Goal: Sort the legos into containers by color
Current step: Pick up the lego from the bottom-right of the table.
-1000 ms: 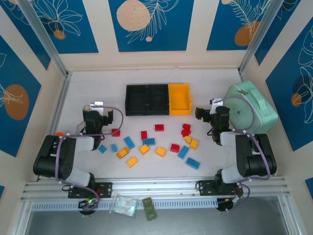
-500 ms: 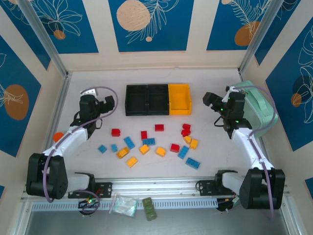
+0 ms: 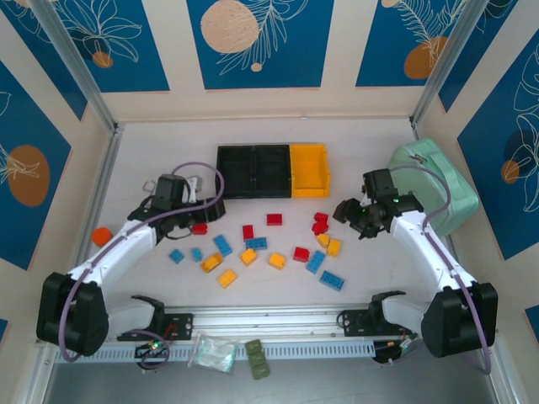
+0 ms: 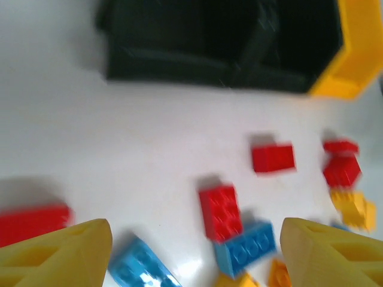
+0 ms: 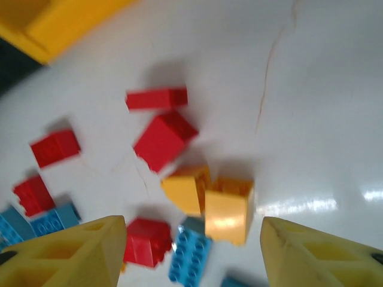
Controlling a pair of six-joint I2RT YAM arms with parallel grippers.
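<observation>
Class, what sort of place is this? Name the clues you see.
Probably a robot lab test cell: two arms bolted to a metal rail, a white table walled in by printed panels, and legos laid out beside bins for a sorting trial.

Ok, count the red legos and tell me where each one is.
6 red legos: one beside the left gripper, one mid-pile, one nearest the bins, two together by the right gripper, one nearer the front. Grippers may hide others.

Mint-green case [image 3: 444,192]; olive blocks [image 3: 256,358]
</observation>
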